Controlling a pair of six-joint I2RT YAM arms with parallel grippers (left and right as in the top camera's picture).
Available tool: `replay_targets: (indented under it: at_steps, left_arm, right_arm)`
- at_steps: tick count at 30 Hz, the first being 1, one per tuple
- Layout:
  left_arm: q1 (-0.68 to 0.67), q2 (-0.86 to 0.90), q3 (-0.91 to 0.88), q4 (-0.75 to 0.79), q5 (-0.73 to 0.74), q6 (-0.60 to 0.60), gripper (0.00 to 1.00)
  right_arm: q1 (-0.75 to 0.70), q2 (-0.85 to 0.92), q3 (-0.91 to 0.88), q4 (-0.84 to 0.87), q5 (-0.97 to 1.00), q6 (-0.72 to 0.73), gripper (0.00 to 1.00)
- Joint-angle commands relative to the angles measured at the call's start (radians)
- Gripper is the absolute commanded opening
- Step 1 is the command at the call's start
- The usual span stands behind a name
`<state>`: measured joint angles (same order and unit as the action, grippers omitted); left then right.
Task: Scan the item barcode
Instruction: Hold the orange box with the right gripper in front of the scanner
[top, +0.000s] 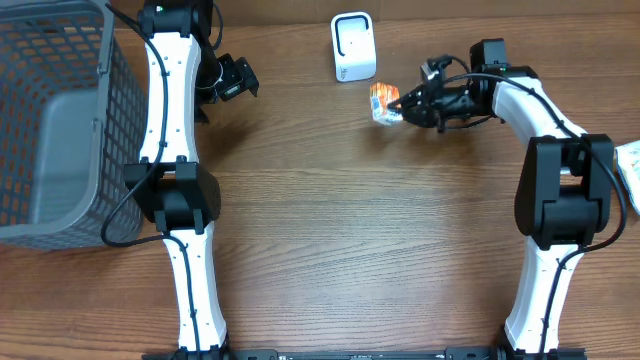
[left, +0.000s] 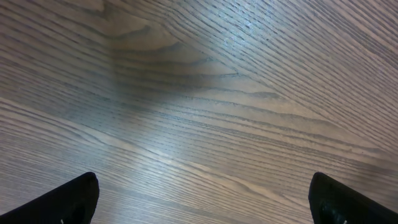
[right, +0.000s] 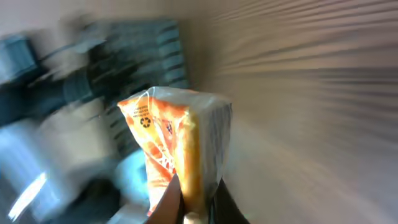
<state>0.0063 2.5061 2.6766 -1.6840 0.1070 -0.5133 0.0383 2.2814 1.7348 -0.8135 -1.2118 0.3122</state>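
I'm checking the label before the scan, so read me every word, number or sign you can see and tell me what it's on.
Recycling-arrows sign: on the orange packet, held by the right gripper.
Other print on the packet: too blurred to read.
On the white scanner: no legible text.

table (top: 350, 230): wood, smooth, slight sheen | packet (right: 174, 143): glossy plastic wrap | basket (top: 50, 50): plastic mesh

One packet (top: 384, 102), one scanner (top: 353, 47), one basket (top: 62, 52)
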Motion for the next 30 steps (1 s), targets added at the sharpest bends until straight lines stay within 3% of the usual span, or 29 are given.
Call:
replay_targets:
  at_steps: [1, 5, 8, 11, 15, 20, 30]
  left_arm:
    - [-0.007, -0.007, 0.002, -0.002, -0.01, 0.019, 1.0]
    - [-0.007, -0.007, 0.002, -0.002, -0.01, 0.019, 1.0]
    - [-0.007, -0.007, 0.002, -0.002, -0.01, 0.019, 1.0]
    - [-0.007, -0.007, 0.002, -0.002, -0.01, 0.019, 1.0]
    - [-0.007, -0.007, 0.002, -0.002, -0.01, 0.019, 1.0]
    - [-0.007, -0.007, 0.002, -0.002, -0.01, 0.019, 1.0]
    - [-0.007, -0.007, 0.002, -0.002, -0.01, 0.019, 1.0]
  right_arm:
    - [0.047, -0.111, 0.121, -0.046, 0.601, 0.13, 0.04]
    - [0.121, -0.12, 0.303, -0.146, 1.009, 0.124, 0.04]
    - [0.212, -0.12, 0.401, -0.166, 1.432, 0.06, 0.04]
    - [0.319, -0.117, 0.412, -0.064, 1.772, -0.127, 0.04]
    - [0.428, -0.062, 0.412, 0.163, 2.017, -0.451, 0.04]
    - [0.481, 0.029, 0.412, 0.393, 2.031, -0.665, 0.04]
    - [0.481, 0.108, 0.409, 0.363, 1.83, -0.729, 0.04]
